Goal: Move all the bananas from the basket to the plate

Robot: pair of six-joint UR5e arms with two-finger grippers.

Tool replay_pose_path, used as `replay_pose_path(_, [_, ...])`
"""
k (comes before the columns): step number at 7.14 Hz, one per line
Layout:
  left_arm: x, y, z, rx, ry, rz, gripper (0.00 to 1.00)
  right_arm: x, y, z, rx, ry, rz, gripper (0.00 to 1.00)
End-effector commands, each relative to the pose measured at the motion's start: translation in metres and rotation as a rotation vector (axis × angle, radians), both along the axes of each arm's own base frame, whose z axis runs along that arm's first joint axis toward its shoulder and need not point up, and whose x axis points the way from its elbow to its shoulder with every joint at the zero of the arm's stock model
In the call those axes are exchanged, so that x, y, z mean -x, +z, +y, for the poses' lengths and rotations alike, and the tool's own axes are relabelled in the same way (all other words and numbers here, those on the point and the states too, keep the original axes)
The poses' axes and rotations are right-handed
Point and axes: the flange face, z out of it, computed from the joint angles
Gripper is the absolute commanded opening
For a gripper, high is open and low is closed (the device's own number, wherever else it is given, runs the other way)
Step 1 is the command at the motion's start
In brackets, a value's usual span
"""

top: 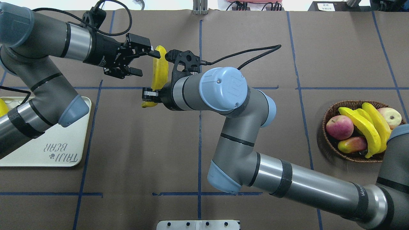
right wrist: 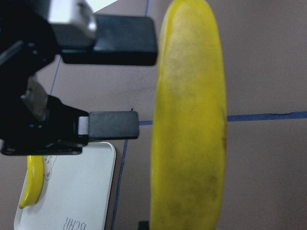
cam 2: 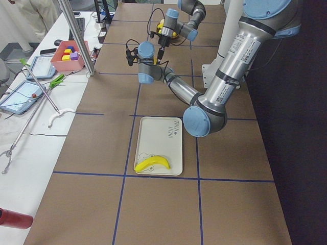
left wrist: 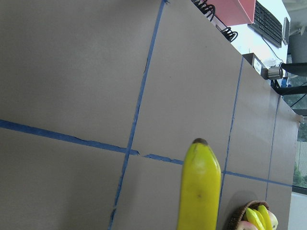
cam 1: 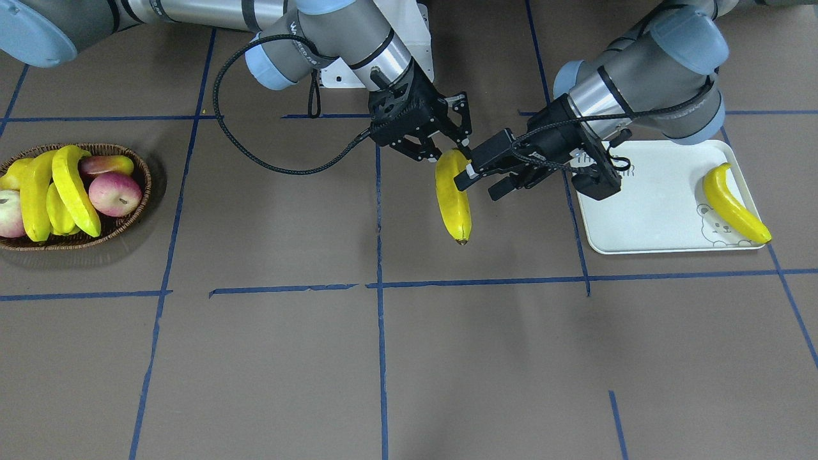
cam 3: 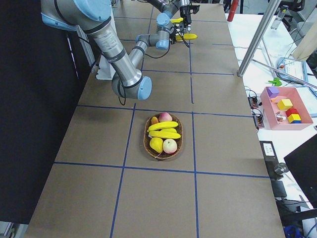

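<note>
Between the plate and the basket, a mid-air hand-over is under way. The brown paper-covered table (cam 1: 287, 358), ruled with blue tape (cam 1: 381, 332), carries a flat white rectangular plate (cam 1: 658, 211) with a cartoon bear (cam 1: 712, 225) in one corner. Well apart from the plate, toward the table's other end, stands a shallow oval basket (cam 1: 146, 182) of brown woven wicker.

One long, curved yellow banana (cam 1: 732, 204) lies on the plate along the edge farthest from the basket. Three more bananas (cam 1: 75, 191) lie in the basket among red-and-yellow round fruit (cam 1: 115, 191). The held banana (cam 1: 454, 204) hangs above the table just off the plate's basket-side edge.

The right gripper (cam 1: 446, 150) is clamped on one end of it, and the dark tip of the free end points away. The left gripper (cam 1: 480, 186), with its wrist clear of the plate, has its jaws spread wide and grips nothing. One finger (right wrist: 122, 40) reaches the peel and the other stops short.

Handling, as judged: the banana looks light and stiff, with a smooth skin likely to slip. Its curve would let it pivot in a narrow pinch. The best hold is across the narrow width, near mid-length on the free stretch, closed firmly before the right gripper lets go.
</note>
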Motion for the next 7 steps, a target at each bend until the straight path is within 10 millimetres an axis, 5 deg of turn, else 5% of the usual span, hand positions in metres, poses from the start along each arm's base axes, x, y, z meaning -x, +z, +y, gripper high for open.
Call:
replay_pose_path(1, [-0.0233, -0.0111, 0.0096, -0.010, 0.006, 0.010, 1.00, 0.0011, -0.0067, 0.0030, -0.004, -0.005, -0.009, 0.02])
replay_pose_path(2, [-0.0237, -0.0105, 0.0093, -0.008, 0.006, 0.010, 0.88, 0.0013, -0.0062, 0.0040, -0.004, -0.007, -0.009, 0.02])
replay_pose_path(3, [-0.0236, -0.0083, 0.0081, -0.005, 0.004, 0.006, 0.55, 0.0002, -0.0068, 0.0034, -0.005, -0.005, -0.010, 0.02])
replay_pose_path(4, [-0.0238, -0.0057, 0.0079, -0.001, 0.004, 0.003, 0.36, -0.0013, -0.0085, 0.0044, -0.007, -0.007, -0.014, 0.02])
replay_pose_path(7, [-0.0240, -0.0031, 0.0076, 0.002, 0.004, 0.000, 0.32, -0.0030, -0.0093, 0.0050, -0.010, -0.006, -0.018, 0.03])
